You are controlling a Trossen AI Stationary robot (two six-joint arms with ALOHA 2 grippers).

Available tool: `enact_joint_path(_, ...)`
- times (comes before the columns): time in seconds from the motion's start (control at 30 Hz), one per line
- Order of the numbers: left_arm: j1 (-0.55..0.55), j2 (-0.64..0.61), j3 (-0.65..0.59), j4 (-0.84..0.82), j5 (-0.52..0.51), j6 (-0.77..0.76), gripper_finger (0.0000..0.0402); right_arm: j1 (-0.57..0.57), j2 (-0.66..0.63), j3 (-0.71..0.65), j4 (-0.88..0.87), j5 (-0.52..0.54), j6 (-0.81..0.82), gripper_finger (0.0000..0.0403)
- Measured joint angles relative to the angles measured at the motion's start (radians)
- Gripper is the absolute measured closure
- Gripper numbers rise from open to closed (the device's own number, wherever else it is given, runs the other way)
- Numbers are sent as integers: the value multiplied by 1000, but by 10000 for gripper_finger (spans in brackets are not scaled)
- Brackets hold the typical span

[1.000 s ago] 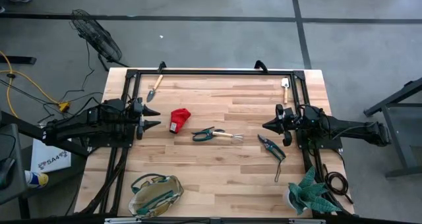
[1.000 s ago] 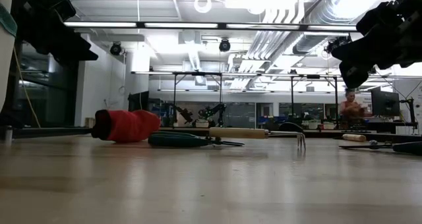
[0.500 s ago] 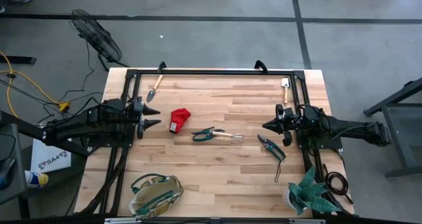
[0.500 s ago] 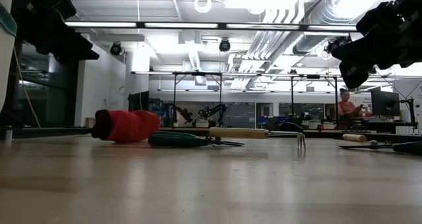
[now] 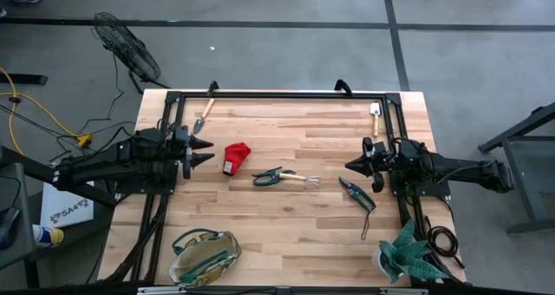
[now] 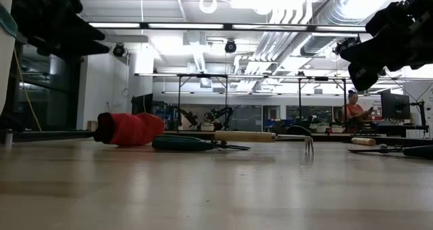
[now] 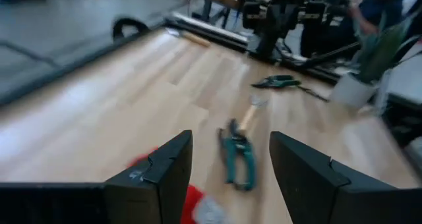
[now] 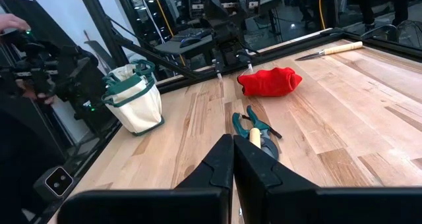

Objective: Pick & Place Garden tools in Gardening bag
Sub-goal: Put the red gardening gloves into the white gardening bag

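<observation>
Hovering above the surface (image 5: 286, 226) at its left edge, the left hand (image 5: 205, 152) holds its fingers (image 7: 158, 174) wide with nothing between them, aimed at the red glove (image 5: 236, 155) just beside it. Blur in the left wrist view smears the glove and shears (image 5: 270, 177) lying mid-surface. At the near left corner sits the bag (image 5: 206, 252), wholly in view. A trowel (image 5: 205, 112) lies by the far rail. Pruners (image 5: 356, 193) lie near the right hand (image 5: 349, 166), closed tight and empty above the surface.
</observation>
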Motion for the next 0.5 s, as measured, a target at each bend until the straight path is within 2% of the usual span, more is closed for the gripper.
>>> enact_joint_path(0.13,0,108,19,42,30,-205,203,0,0,0,0,0,0,401)
enact_joint_path(0.23,0,220,57,40,36,-302,203,0,0,0,0,0,0,401)
enact_joint_path(0.5,-3,486,210,17,58,-321,203,0,0,0,0,0,0,401)
